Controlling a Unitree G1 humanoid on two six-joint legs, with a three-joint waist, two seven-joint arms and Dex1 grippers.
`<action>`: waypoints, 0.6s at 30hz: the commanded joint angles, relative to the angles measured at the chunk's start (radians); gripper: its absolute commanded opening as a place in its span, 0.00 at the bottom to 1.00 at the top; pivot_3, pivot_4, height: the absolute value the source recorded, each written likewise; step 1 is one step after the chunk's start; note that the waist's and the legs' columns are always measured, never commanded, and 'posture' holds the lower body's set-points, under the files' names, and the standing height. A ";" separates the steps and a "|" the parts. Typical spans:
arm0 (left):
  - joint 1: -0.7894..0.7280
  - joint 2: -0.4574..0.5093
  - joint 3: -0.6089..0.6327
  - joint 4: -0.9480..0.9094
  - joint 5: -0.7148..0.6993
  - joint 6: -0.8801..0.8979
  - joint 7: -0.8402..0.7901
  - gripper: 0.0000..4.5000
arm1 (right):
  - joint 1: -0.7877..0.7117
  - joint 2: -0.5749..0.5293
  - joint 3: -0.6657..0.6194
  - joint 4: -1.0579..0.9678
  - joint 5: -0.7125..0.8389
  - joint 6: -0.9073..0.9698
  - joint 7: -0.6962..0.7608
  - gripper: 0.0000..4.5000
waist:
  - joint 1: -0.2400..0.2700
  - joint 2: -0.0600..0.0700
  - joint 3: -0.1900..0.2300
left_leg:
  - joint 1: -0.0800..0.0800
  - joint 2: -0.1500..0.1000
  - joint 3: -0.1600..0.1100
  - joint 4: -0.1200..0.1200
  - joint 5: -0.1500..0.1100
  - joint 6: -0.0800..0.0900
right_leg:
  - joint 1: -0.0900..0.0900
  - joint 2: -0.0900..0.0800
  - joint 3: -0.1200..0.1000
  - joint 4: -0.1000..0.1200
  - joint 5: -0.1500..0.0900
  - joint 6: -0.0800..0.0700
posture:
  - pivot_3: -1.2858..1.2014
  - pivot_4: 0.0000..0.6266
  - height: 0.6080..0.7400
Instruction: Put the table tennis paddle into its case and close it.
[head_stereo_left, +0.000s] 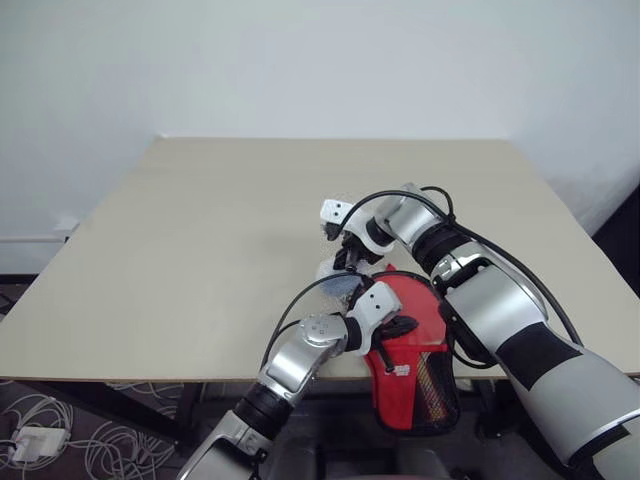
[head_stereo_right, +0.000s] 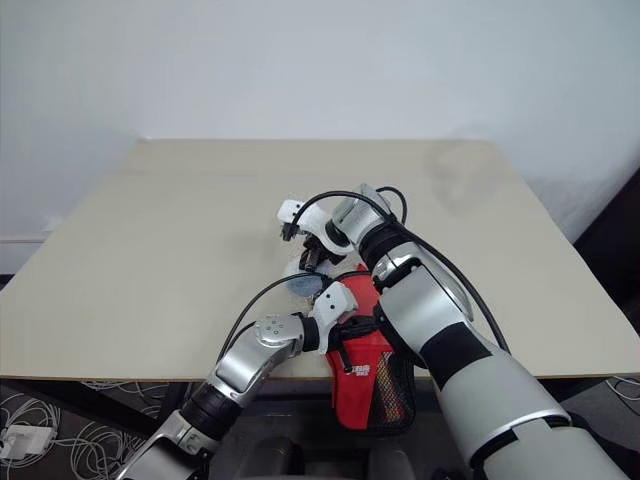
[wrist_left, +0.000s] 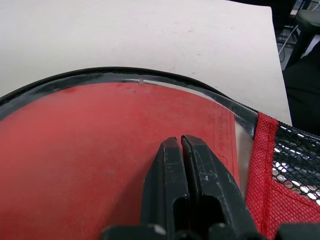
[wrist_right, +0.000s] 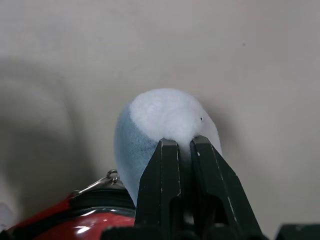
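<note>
your left gripper (wrist_left: 181, 150) sits with its black fingers pressed together, nothing between them, tips bearing flat on the red surface of the case (head_stereo_left: 410, 350). judged: it is there to pin the soft cover against the table (head_stereo_left: 200, 240) while the other arm works the zip.

the case lies at the near table edge, its dark mesh narrow end overhanging toward you. fabric red, black edging, small white label, zipper teeth running along the curved rim. in the left wrist view a smooth red face under the fingers may be the table tennis paddle (wrist_left: 75, 165) already inside; cannot say for certain.

just beyond the round end, your right gripper (wrist_right: 181, 145) points steeply down with jaws clamped onto a pale grey-blue lump (wrist_right: 160, 130), soft, rounded, fuzzy-looking. a metal zip ring (wrist_right: 111, 176) sits beside it, so the lump probably serves as the pull tab.
</note>
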 joint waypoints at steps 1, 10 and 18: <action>0.010 0.006 -0.016 0.050 0.020 0.024 -0.012 0.00 | -0.019 -0.020 -0.049 -0.010 0.012 -0.032 -0.078 0.00 | 0.000 0.000 0.000 | 0.000 0.000 0.000 0.000 0.000 0.000 | 0.000 0.000 0.000 0.000 0.000 0.000 | 0.52 0.00 1.00; -0.004 0.009 -0.015 0.065 0.024 0.016 -0.027 0.00 | -0.016 -0.031 -0.066 0.005 -0.012 -0.114 -0.244 0.00 | 0.000 0.000 0.000 | 0.000 0.000 0.000 0.003 0.000 0.000 | 0.000 0.000 0.000 0.004 0.000 0.000 | 0.52 0.00 1.00; -0.009 0.008 -0.011 0.073 0.029 0.017 -0.034 0.00 | -0.009 -0.046 -0.060 0.016 -0.040 -0.154 -0.307 0.00 | 0.000 0.000 0.000 | 0.000 0.000 0.000 0.005 0.000 0.000 | 0.000 0.000 0.001 0.006 0.000 0.000 | 0.52 0.00 1.00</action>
